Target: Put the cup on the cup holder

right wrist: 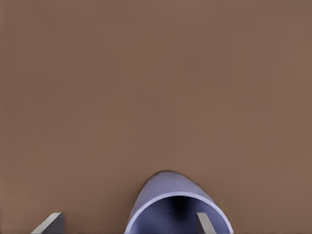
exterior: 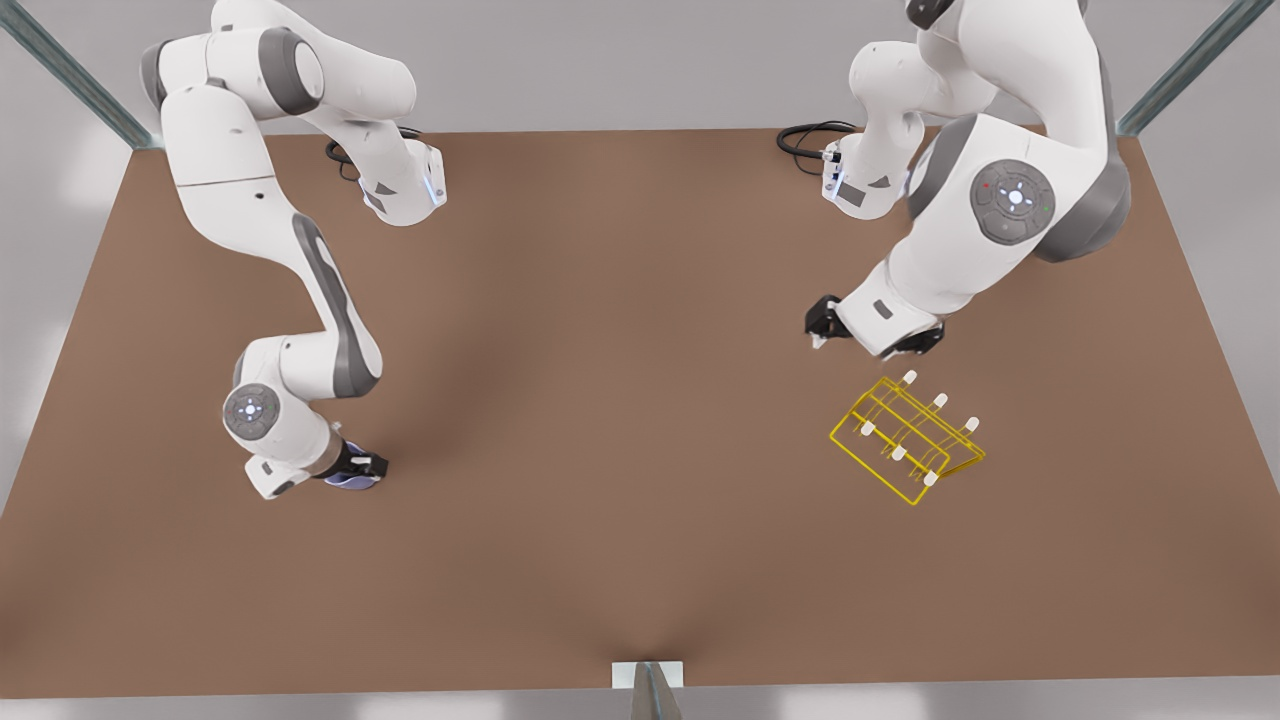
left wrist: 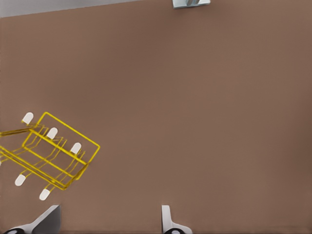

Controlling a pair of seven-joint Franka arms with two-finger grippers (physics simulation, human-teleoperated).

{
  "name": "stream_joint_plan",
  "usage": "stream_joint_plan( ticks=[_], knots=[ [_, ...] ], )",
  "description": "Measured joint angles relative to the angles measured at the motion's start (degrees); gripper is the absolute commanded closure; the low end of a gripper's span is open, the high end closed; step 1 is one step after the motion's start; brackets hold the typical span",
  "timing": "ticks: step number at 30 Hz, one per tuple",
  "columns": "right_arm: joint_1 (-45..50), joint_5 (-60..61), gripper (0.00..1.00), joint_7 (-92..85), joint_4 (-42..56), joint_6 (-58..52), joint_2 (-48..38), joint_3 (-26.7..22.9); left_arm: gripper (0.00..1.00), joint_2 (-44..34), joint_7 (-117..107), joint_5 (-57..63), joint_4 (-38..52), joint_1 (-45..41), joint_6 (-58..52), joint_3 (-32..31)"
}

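Note:
The lavender-blue cup (right wrist: 168, 195) sits at the right gripper (right wrist: 126, 223), its open mouth facing the wrist camera. One fingertip (right wrist: 204, 223) is inside the rim and the other stands well outside the cup wall, so the gripper is open. In the front view this gripper (exterior: 358, 470) is low over the table on the front view's left, with the cup (exterior: 350, 483) under it. The yellow wire cup holder (exterior: 905, 437) with white-capped pegs stands on the front view's right. The left gripper (exterior: 868, 333) hovers just behind it, open and with nothing in it; the cup holder (left wrist: 53, 156) appears beside its fingers (left wrist: 168, 222).
The brown table (exterior: 620, 420) spreads wide between the two arms. A small grey bracket (exterior: 647, 678) sits at the near edge. Black cables (exterior: 805, 138) lie by the arm bases at the far edge.

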Motion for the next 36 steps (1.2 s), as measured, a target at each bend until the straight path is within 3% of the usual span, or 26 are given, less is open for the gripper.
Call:
stream_joint_plan(
  ticks=[12, 13, 14, 24, 31, 36],
  knots=[
    [-0.7, -0.59, 0.0, 0.06, -0.82, 2.16, 3.69, 1.07, 0.0, 0.11, 0.75, -0.12, 0.06, -0.28, -3.23, -0.26],
    [-1.18, -0.77, 0.48, 0.06, -0.82, 2.26, 4.09, 1.45, 0.0, 0.11, 0.8, -0.12, 0.06, -0.3, -3.3, -0.27],
    [-1.84, -0.42, 0.79, -0.32, -0.82, 2.37, 4.25, 2.09, 0.0, 0.14, 0.84, -0.15, 0.06, -0.29, -3.36, -0.27],
    [-4.5, 0.43, 0.79, -4.5, -0.83, 2.49, 3.28, 4.72, 0.0, -2.54, 0.96, -1.31, 1.41, -0.27, -2.72, -1.44],
    [-4.34, -0.52, 0.79, -3.4, -1.44, 1.99, 1.03, 4.72, 0.0, -0.86, 0.89, 5.32, 1.27, 0.6, 0.19, -0.7],
    [0.2, 1.26, 0.79, -1.43, 7.71, -2.74, 1.54, 6.07, 0.0, 0.56, 0.85, 6.81, 1.22, 0.68, 1.03, -0.65]
  ],
)
